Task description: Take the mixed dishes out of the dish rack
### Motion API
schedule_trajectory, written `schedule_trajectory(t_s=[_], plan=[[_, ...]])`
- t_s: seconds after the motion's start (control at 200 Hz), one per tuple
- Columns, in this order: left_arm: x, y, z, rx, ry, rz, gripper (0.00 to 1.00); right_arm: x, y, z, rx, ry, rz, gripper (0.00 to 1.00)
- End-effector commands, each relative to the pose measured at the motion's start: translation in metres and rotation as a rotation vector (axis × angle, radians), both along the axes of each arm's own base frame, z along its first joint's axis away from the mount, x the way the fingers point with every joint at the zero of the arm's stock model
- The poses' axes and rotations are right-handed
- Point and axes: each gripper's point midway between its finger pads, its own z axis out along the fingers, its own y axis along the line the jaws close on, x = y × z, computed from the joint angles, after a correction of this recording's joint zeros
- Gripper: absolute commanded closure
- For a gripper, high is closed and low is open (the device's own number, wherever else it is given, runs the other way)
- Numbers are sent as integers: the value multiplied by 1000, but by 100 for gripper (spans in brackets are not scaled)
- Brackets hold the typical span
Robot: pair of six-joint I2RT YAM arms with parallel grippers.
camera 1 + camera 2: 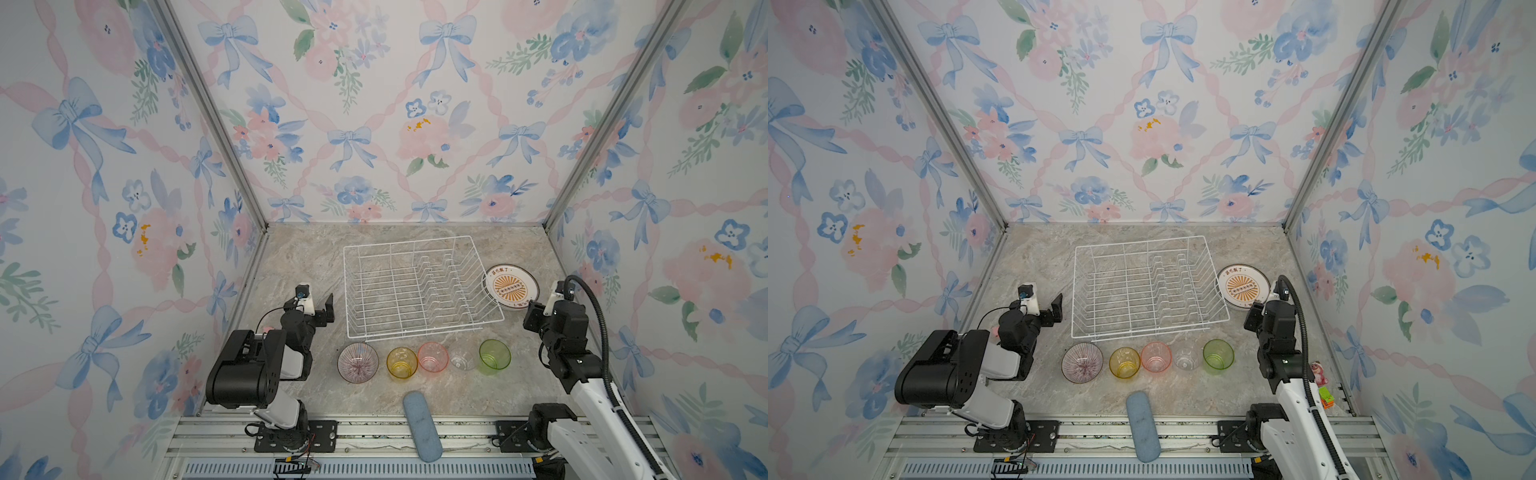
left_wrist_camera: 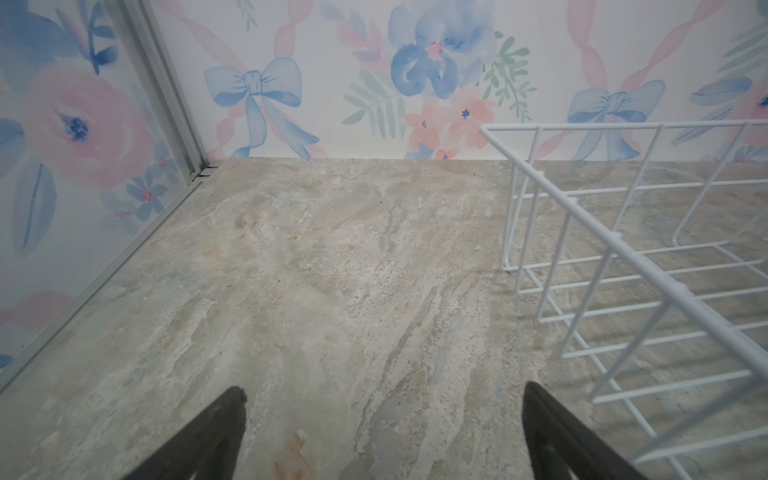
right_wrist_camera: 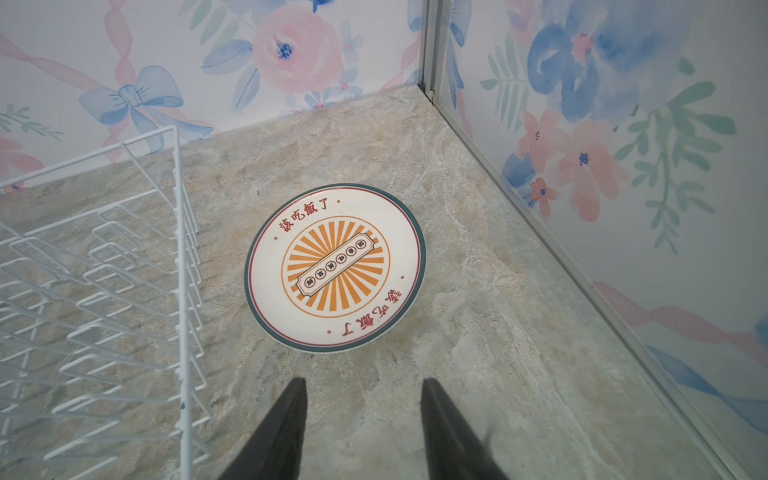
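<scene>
Readable text is found on one item only: the teal-rimmed plate (image 3: 334, 268), seen in the right wrist view. Red characters 該吃飯了 are printed along one arc of its face. They are repeated on the opposite arc, turned half round. A row of small circled characters is set in the centre banner (image 3: 335, 266) but is too small to be read. In both top views the plate's print is not legible.

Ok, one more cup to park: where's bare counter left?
Free: behind the dish rack to the back wall; the front strip beside the blue-grey pad. Crowded: striped bowl and tumblers before the rack; plate at its right.
</scene>
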Motion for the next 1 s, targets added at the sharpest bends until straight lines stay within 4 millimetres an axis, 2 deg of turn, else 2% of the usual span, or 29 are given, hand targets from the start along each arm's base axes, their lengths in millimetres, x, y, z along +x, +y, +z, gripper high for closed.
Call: schedule_trajectory(t_s=[0.0, 0.115, 0.29, 0.46, 0.615, 0.665, 0.735, 0.805, 0.85, 0.955, 0.975, 0.985, 0.995], plan=[[-1, -8, 12, 61, -61, -45, 2, 14, -13, 5, -69, -146, -44, 48], [0, -4, 13, 56, -64, -21, 2, 23, -13, -7, -94, -214, -36, 42], [0, -5, 12, 56, -62, -26, 2, 45, -15, -28, -133, -175, -24, 41], [0, -4, 12, 53, -61, -22, 2, 72, -13, -32, -106, -188, -7, 40], [1, -2, 12, 46, -58, -16, 2, 84, -1, -43, -100, -219, 41, 40], [2, 0, 12, 39, -57, -9, 2, 83, 5, -53, -117, -196, 63, 40], [2, 4, 12, 29, -54, 3, 2, 91, 10, -55, -127, -232, 87, 40], [4, 7, 11, 20, -47, 18, 2, 96, 15, -65, -128, -117, 115, 40], [5, 9, 11, 18, -44, 25, 2, 104, 20, -62, -146, -112, 133, 39], [5, 10, 11, 18, -44, 30, 2, 104, 25, -62, -186, -111, 128, 37], [5, 10, 11, 18, -44, 31, 2, 104, 25, -62, -186, -110, 129, 36], [5, 9, 11, 18, -45, 30, 2, 105, 25, -62, -186, -110, 128, 26], [5, 9, 11, 18, -45, 30, 2, 105, 25, -62, -187, -109, 128, 8]])
